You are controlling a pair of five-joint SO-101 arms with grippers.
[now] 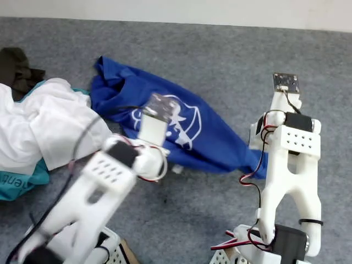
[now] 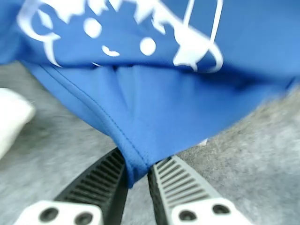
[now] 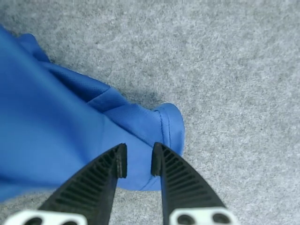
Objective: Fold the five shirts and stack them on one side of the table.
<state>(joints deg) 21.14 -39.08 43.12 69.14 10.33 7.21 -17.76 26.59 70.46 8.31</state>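
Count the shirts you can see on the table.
4: a blue shirt mid-table; a white shirt at the left; a teal shirt under it; a dark shirt at the far-left corner. A fifth may be hidden.

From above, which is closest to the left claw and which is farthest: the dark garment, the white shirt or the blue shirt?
1. blue shirt: mid-table, its edge pinched in the left gripper.
2. white shirt: on the pile to the left.
3. dark garment: far left edge, behind the pile.
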